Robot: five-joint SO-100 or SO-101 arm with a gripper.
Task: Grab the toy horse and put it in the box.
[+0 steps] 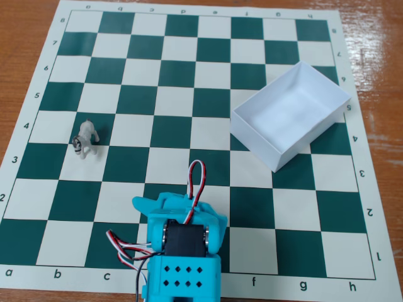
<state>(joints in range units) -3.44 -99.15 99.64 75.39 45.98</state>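
The toy horse is a tiny whitish-grey figurine with darker markings. It stands upright at the left of the chessboard. The box is a shallow white paper tray, empty, lying at an angle on the right of the board. My turquoise gripper is at the bottom centre, lowered over the near edge of the board and seen from above. It is well apart from both the horse and the box and holds nothing that shows. Its fingers are foreshortened, so the jaws' state does not show.
The green-and-white chessboard mat lies on a brown wooden table. Red, white and black servo wires loop out above the gripper and at its left side.
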